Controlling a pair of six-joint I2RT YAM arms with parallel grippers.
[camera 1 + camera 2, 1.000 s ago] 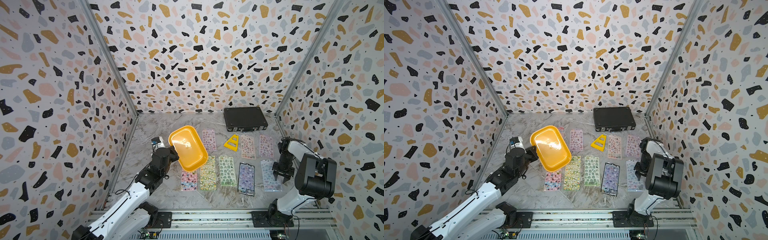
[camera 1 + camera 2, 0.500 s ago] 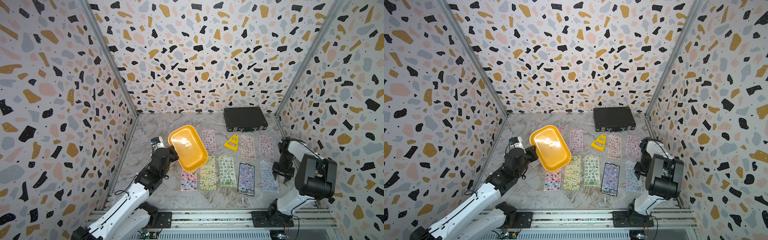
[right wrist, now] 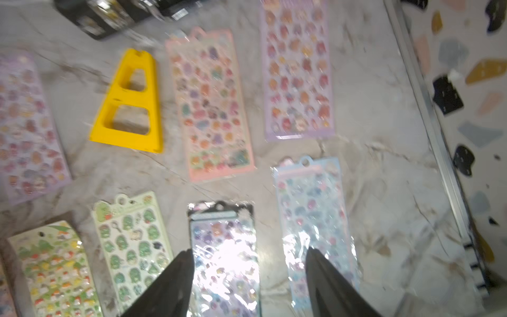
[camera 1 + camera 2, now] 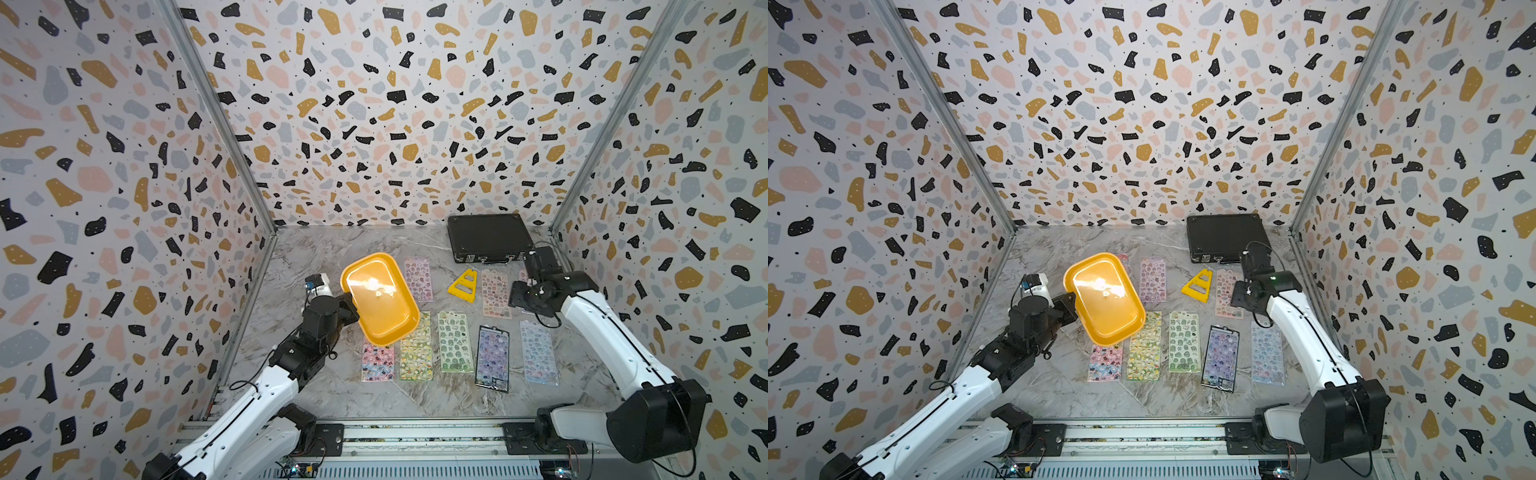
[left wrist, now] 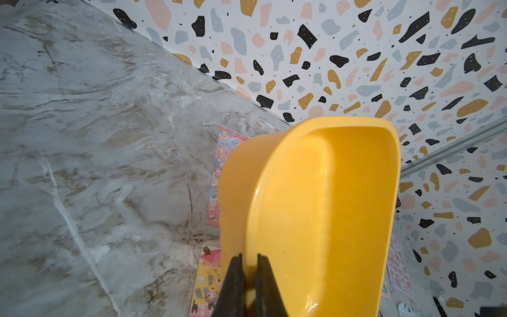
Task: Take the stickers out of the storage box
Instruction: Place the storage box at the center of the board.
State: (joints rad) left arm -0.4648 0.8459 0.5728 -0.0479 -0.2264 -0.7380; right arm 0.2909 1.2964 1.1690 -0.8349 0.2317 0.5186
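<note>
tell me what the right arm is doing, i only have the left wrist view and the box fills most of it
observer: the right tool hangs open and holds nothing.
operator: where is it
observer: above the table at the far right, just in front of the black briefcase.
operator: how many sheets are out
observer: in both top views five of the stickers lie flat in the near row, with more behind them.
</note>
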